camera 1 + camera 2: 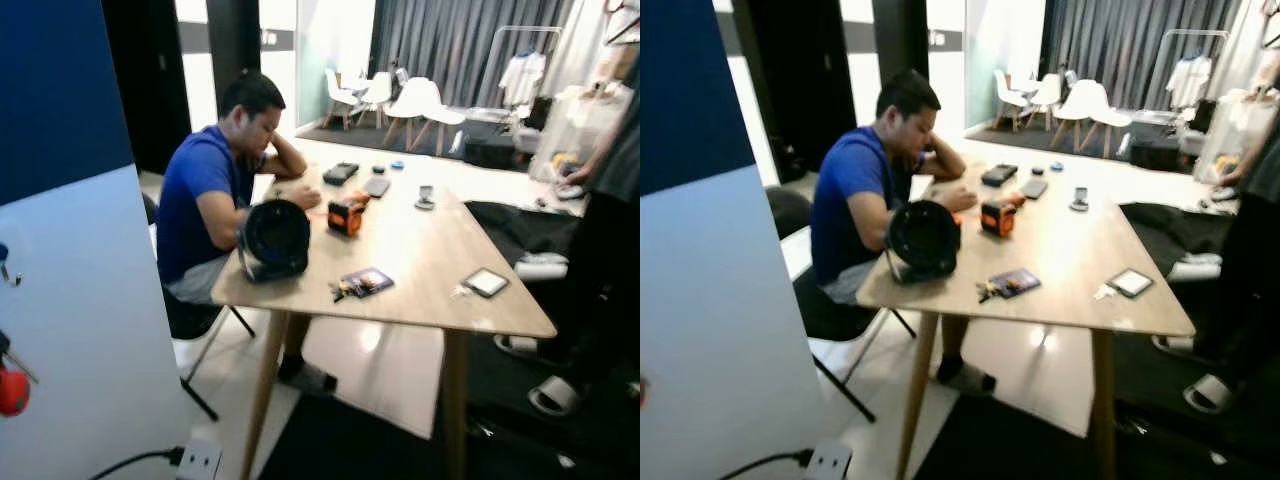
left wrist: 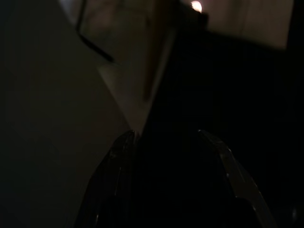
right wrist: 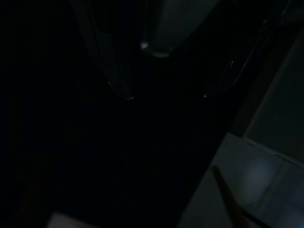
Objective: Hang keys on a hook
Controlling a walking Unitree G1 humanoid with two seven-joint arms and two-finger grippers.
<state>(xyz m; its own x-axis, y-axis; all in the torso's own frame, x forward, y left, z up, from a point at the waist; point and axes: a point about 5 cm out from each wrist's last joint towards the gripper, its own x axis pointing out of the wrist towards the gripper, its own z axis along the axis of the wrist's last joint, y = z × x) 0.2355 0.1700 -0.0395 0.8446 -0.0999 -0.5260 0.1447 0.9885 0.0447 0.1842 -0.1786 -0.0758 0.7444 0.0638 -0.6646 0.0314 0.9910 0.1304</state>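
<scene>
A bunch of keys lies near the front edge of the wooden table, touching a dark blue tag. On my left stands a blue and white panel. It carries a small hook and, lower down, a red key fob on another hook. Both arms hang low in shade. In the left wrist view my left gripper is open over dim floor, holding nothing. My right gripper shows faintly in the right wrist view, its fingers apart and nothing between them.
A person in a blue shirt sits at the table's left side behind a round black device. Another person stands at the right. An orange tape measure and small gadgets lie on the table. A power strip sits by the panel on the left, above the floor.
</scene>
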